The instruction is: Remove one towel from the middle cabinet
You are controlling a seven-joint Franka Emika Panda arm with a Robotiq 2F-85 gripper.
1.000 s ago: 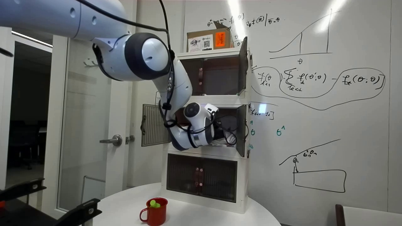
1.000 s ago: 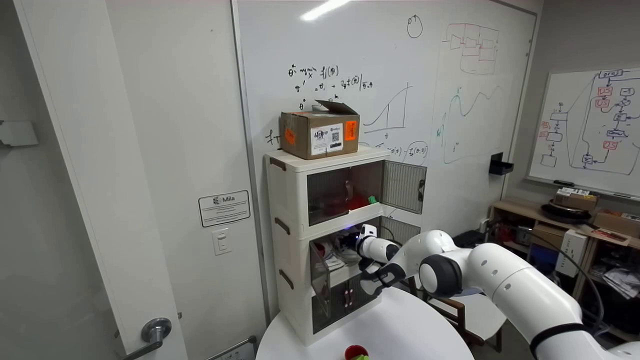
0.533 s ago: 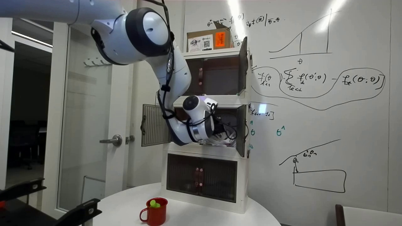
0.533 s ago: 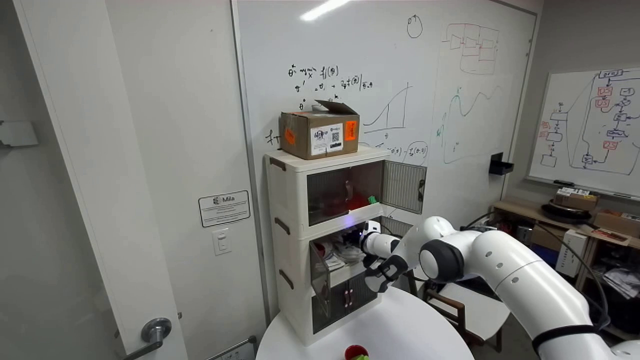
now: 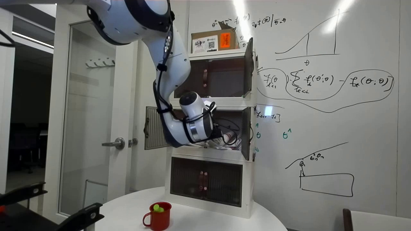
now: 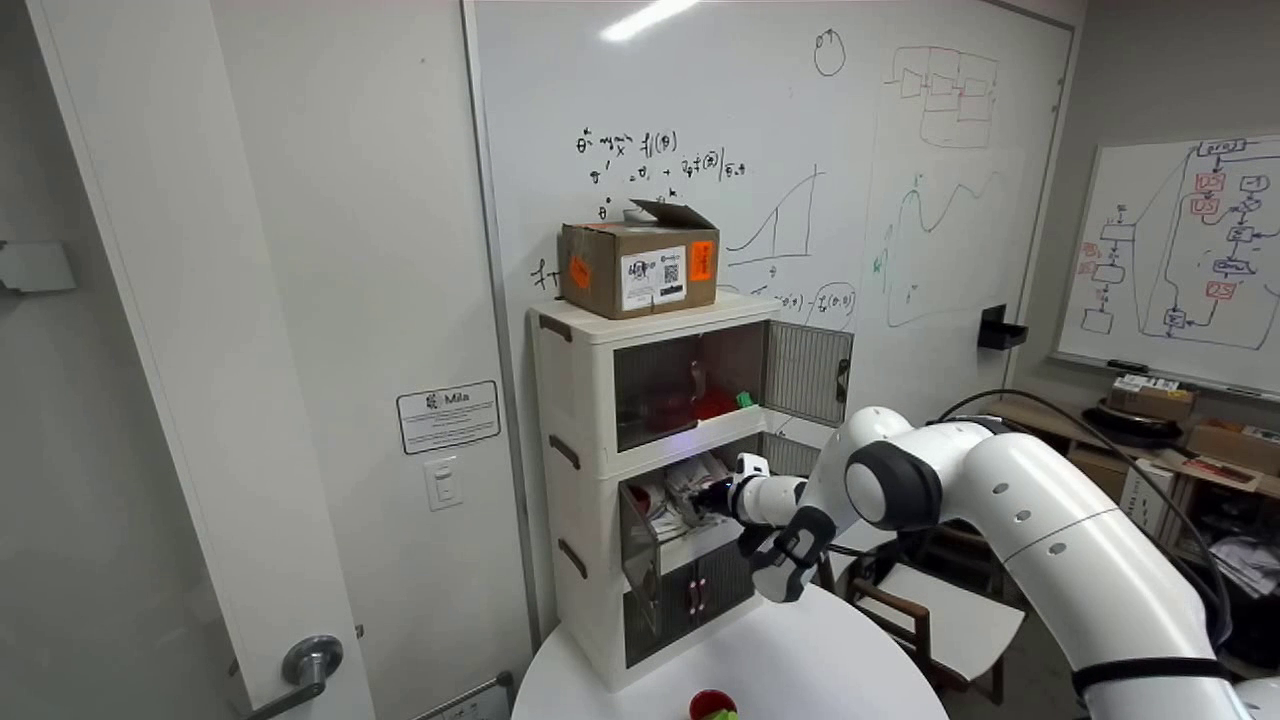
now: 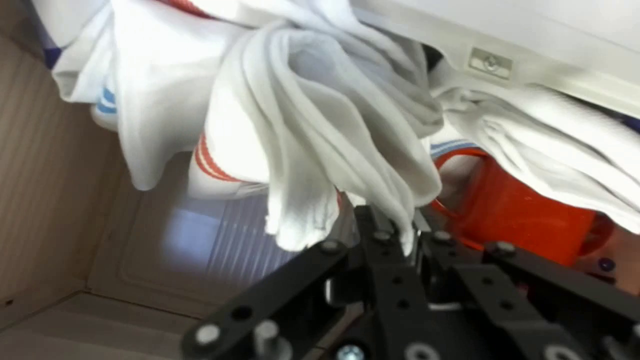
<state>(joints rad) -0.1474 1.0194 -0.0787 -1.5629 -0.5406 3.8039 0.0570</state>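
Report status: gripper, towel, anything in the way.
Gripper closed on white towel. Towel not yet clear of middle cabinet. Possible snags: red mug and neighboring towels close by.

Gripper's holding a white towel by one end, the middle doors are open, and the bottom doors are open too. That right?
Not quite: the bottom doors are shut, as an exterior view shows. The rest stands: the gripper holds a white towel by one end, and the middle doors are open.
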